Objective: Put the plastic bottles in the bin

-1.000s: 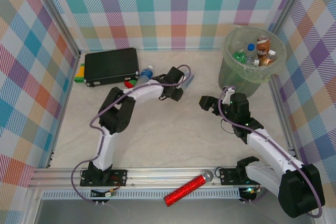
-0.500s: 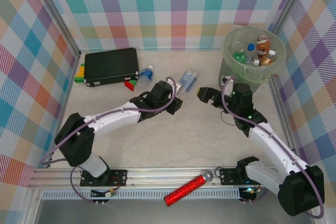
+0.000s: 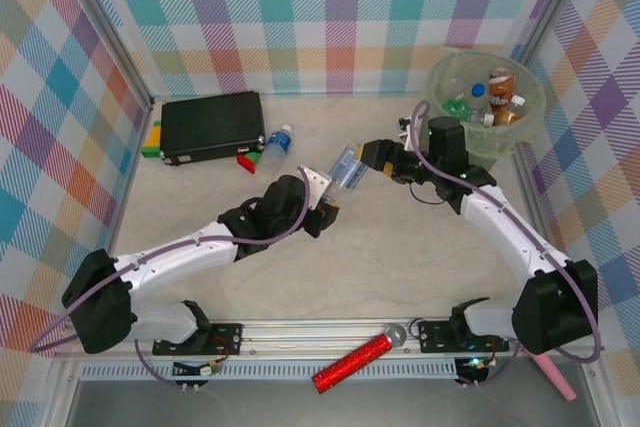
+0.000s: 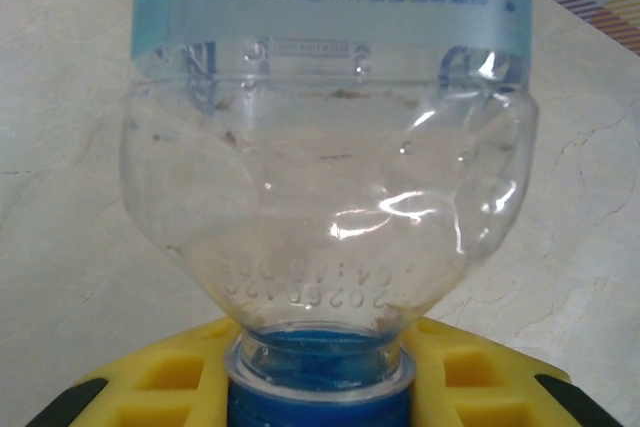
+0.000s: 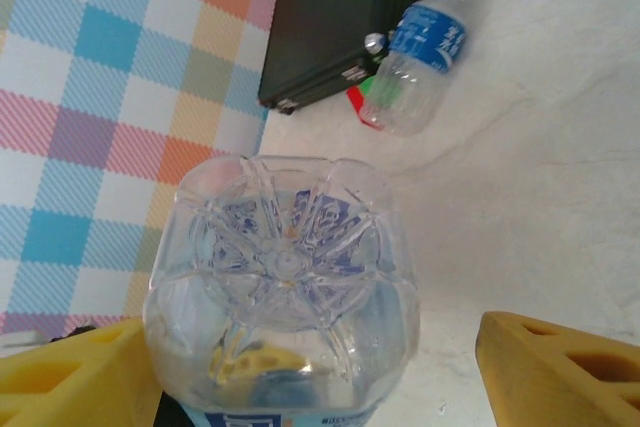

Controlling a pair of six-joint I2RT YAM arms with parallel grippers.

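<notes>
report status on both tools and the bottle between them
Left tool shut on clear bottle at its cap. Right tool open around its base, not yet gripping. Bin right behind right arm.

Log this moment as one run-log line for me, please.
phase: handover | left gripper: shut on clear bottle cap | right gripper: open around its base | bin: bottle not yet in

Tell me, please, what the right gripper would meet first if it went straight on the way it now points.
The right gripper would meet the base of the clear bottle, straight ahead between its open fingers; the left gripper holds it by the cap. How near is unclear.
</notes>
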